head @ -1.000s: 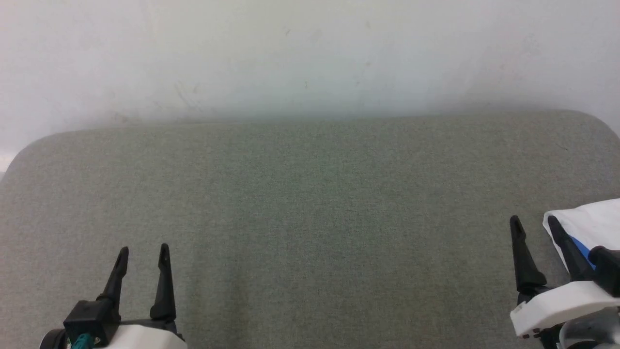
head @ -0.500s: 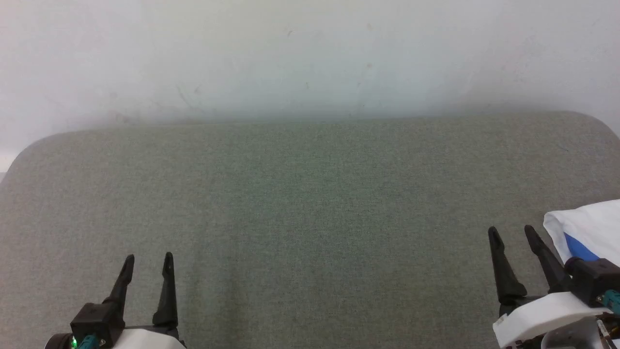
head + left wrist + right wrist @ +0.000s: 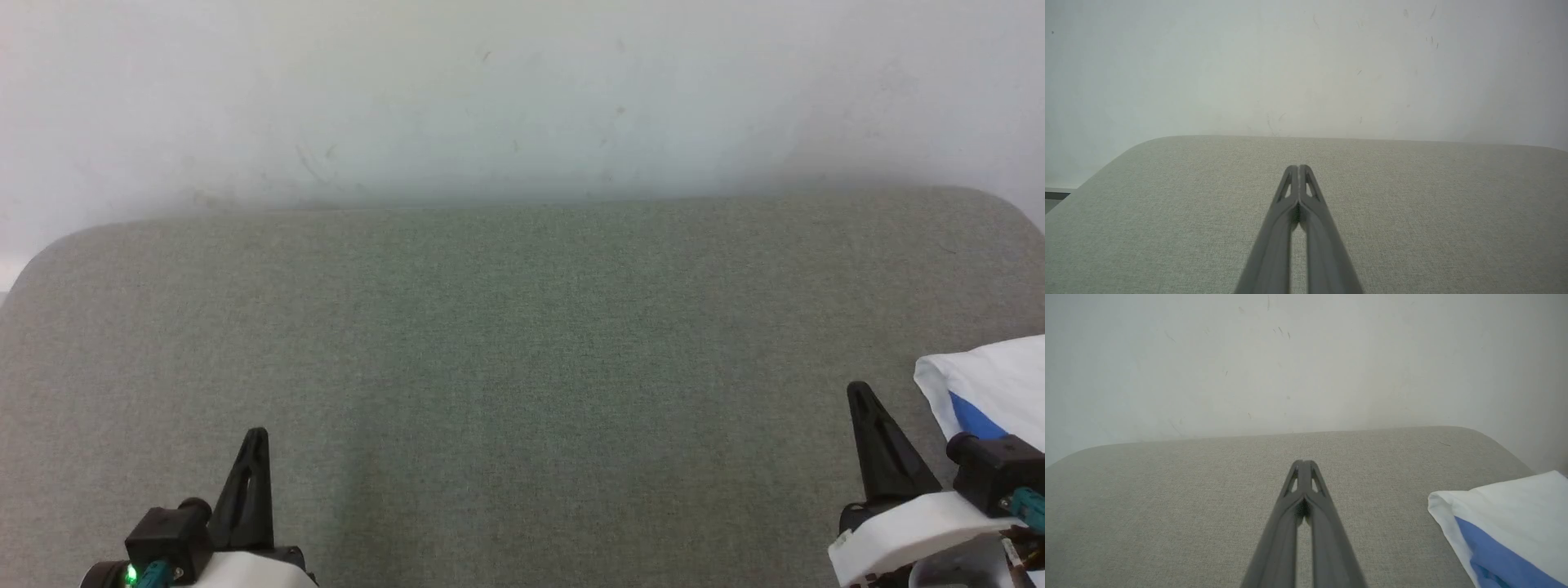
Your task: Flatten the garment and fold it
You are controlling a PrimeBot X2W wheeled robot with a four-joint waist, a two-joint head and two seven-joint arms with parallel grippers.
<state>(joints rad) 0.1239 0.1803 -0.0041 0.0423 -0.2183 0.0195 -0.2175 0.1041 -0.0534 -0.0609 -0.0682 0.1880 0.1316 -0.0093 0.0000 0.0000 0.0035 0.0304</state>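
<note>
Both left gripper (image 3: pixel 257 434) and right gripper (image 3: pixel 857 392) hover, closed tight and empty, over a grey-green fabric surface (image 3: pixel 522 343) below a scuffed white wall (image 3: pixel 522 98). Garment (image 3: pixel 992 384) lies at its right edge.

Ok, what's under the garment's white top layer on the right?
Under the white top of the garment a blue layer peeks out; both rest on the grey fabric surface. Anything deeper in the fold is covered.
</note>
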